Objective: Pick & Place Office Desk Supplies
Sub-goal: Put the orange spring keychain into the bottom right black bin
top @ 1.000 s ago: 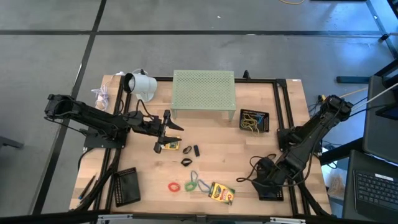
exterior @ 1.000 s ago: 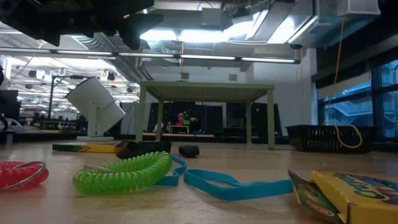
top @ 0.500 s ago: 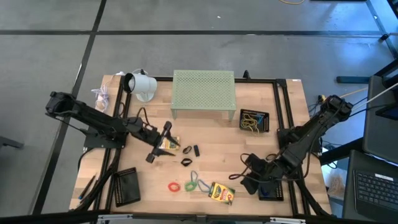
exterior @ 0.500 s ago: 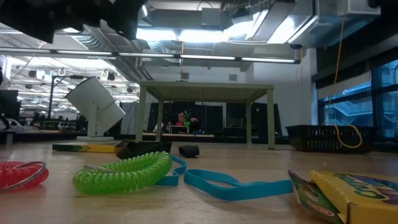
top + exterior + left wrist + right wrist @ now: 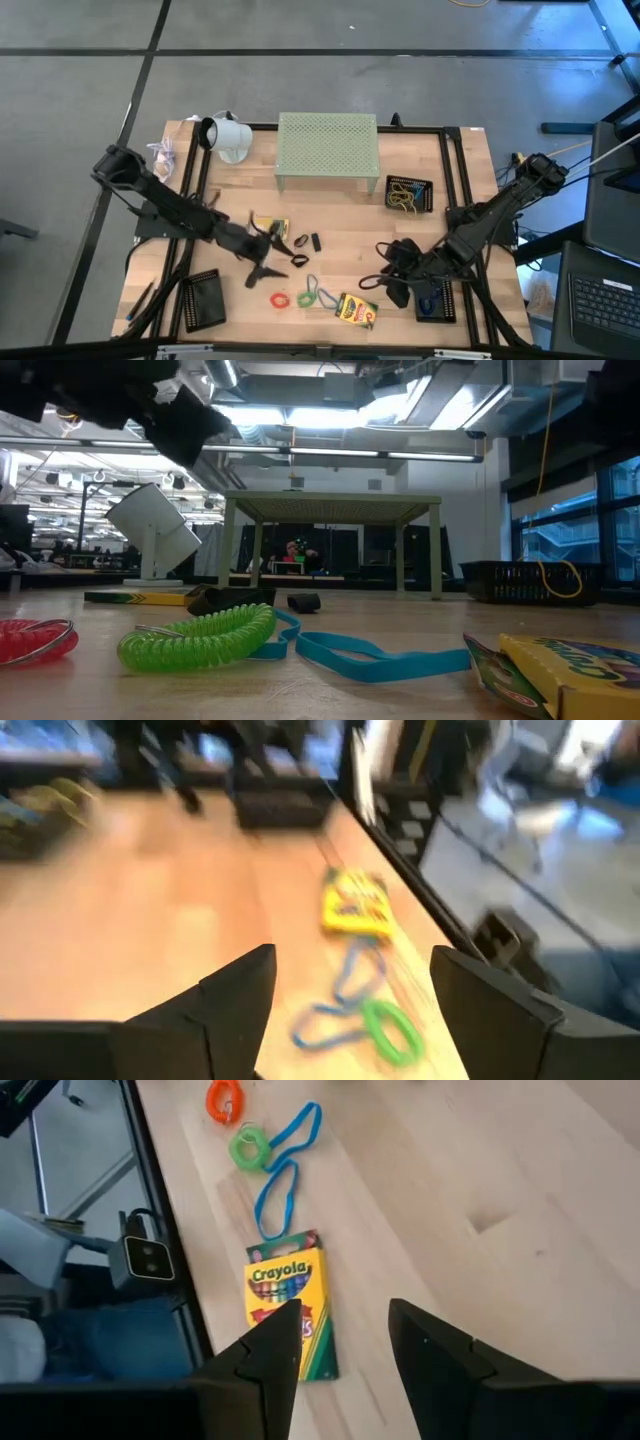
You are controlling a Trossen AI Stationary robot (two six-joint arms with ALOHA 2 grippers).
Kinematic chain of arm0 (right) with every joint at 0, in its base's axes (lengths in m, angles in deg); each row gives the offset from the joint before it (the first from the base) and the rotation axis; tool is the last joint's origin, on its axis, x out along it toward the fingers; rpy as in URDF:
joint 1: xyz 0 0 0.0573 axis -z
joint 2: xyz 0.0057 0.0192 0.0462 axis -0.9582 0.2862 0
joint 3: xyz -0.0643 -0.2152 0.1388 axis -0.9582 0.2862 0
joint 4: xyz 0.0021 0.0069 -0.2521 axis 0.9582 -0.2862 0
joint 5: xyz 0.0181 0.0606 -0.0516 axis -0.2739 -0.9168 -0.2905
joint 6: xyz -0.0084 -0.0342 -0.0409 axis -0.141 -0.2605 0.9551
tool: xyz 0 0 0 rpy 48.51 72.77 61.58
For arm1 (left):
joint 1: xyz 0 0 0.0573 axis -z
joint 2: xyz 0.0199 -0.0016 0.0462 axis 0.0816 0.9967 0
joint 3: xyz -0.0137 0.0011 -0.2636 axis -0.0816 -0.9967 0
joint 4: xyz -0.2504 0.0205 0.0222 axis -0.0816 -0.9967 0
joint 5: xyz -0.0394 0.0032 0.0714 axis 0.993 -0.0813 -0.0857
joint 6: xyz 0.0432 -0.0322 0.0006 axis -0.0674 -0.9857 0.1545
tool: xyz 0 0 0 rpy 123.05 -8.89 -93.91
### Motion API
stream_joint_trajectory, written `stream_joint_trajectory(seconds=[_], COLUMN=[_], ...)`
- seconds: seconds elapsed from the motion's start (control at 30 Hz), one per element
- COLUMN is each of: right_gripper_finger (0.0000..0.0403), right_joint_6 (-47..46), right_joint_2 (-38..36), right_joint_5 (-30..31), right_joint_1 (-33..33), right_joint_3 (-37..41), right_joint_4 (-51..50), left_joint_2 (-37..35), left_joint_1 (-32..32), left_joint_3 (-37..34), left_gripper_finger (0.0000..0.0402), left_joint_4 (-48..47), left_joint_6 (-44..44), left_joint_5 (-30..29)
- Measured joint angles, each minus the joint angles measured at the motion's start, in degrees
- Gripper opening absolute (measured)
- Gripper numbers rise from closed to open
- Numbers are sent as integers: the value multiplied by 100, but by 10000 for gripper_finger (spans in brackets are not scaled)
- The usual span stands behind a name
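Now left gripper [image 5: 262, 262] hovers with jaws spread, empty; the red loop [image 5: 280, 299] and green loop [image 5: 306, 298] lie just beyond it on the desk [image 5: 350, 215]. Right gripper [image 5: 343, 1342], jaws parted, empty, aims at the crayon box [image 5: 287, 1317] ahead. Risk: both arms converge near the loops; jaws could nudge the box aside.

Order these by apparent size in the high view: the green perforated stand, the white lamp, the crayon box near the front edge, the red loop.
1. green perforated stand
2. white lamp
3. crayon box
4. red loop
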Motion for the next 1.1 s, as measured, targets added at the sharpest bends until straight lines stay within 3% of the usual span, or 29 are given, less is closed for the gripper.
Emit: stream_joint_trajectory(seconds=[0.23,0.37,0.53,0.73,0.93,1.1], right_gripper_finger=[155,155,155,155,155,155], right_joint_6=[314,370,354,352,352,308], right_joint_2=[0,0,0,0,0,0], right_joint_5=[-14,-15,-5,268,437,437], right_joint_1=[81,81,81,83,83,83], right_joint_3=[0,0,0,0,2,2], right_joint_4=[-1,-2,0,4,22,28], left_joint_2=[781,1134,1614,2193,2456,2538], left_joint_1=[415,622,834,913,936,935], left_joint_3=[1262,1862,2115,2128,2143,2143], left_gripper_finger=[265,264,264,264,251,222], left_joint_4=[-2505,-3613,-3663,-3529,-3496,-3451], left_joint_6=[-5,19,581,654,1491,1564], left_joint_5=[810,825,831,1063,192,110])
